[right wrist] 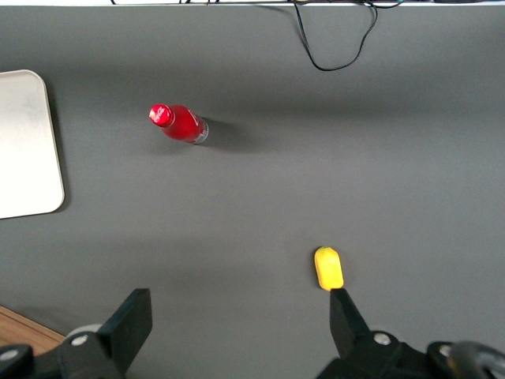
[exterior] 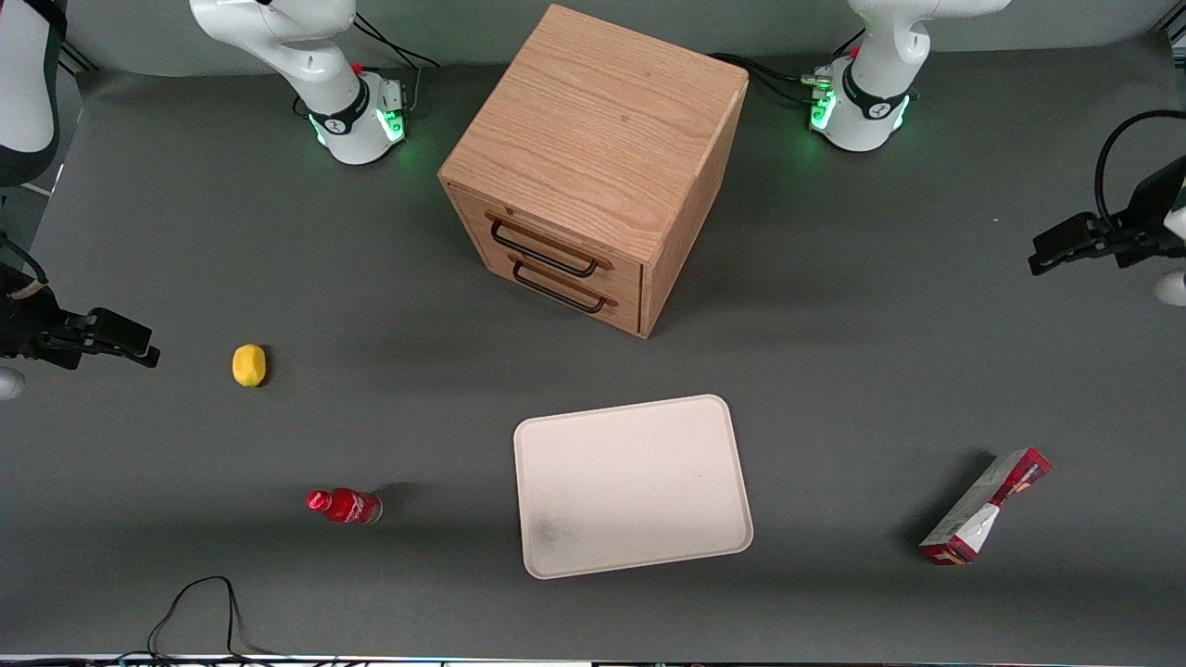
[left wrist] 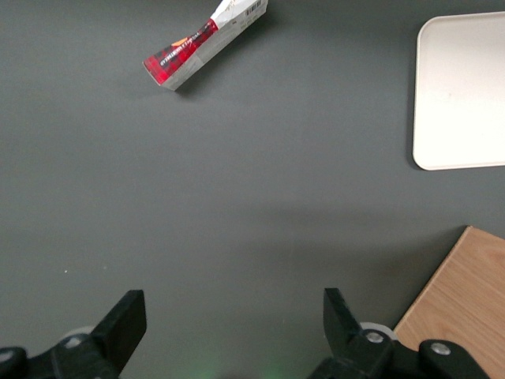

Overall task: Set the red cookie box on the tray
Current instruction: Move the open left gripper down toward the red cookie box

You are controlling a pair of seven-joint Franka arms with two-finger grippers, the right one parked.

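The red cookie box [exterior: 987, 505] lies flat on the grey table toward the working arm's end, a slim carton with red ends and white faces. It also shows in the left wrist view [left wrist: 203, 43]. The cream-white tray [exterior: 633, 484] rests flat mid-table, in front of the wooden cabinet, with nothing on it; the wrist view catches one rounded edge of the tray [left wrist: 461, 95]. The left arm's gripper [exterior: 1047, 255] hovers above the table at the working arm's end, farther from the front camera than the box. The gripper [left wrist: 233, 316] is open with nothing between its fingers.
A wooden drawer cabinet [exterior: 593, 167] with two black handles stands farther from the front camera than the tray. A small red bottle [exterior: 345, 506] and a yellow lemon [exterior: 248, 364] lie toward the parked arm's end. A black cable [exterior: 199, 611] loops at the near edge.
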